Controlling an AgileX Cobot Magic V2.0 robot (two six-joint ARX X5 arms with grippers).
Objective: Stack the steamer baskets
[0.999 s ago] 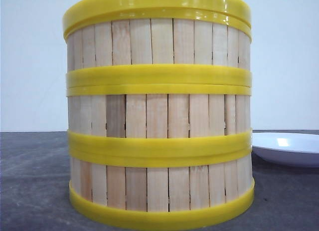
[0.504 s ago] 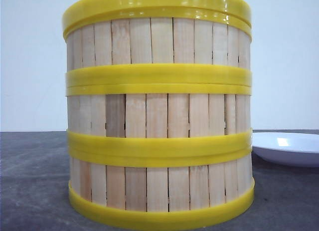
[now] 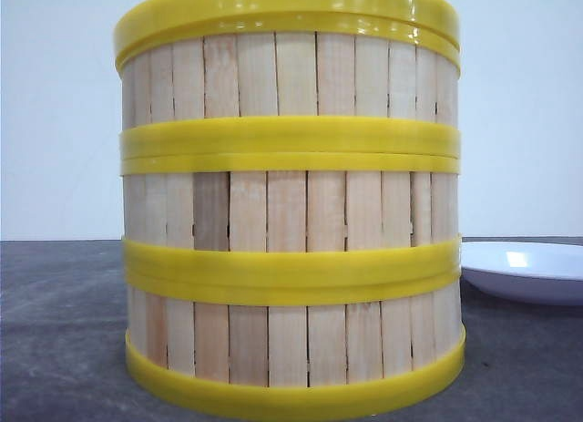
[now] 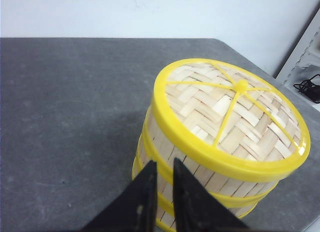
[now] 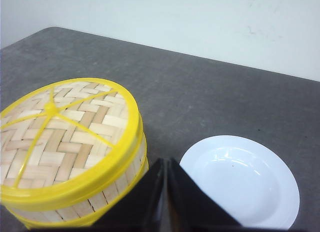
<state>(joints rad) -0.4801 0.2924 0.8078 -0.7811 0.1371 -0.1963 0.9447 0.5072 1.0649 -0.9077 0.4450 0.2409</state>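
Standing three high on the dark grey table (image 3: 64, 331), steamer baskets (image 3: 290, 212), pale slat walls banded by yellow rims, capped by a woven lid (image 4: 230, 109) with yellow rim and knob. Resting just to the stack's right, apart from it, white plate (image 5: 240, 179). Hanging above and beside the stack, left gripper (image 4: 161, 189) with black fingers (image 4: 142, 197) nearly together, a thin gap between and nothing held, and right gripper (image 5: 165, 184) pressed closed on nothing, poised between stack and plate.
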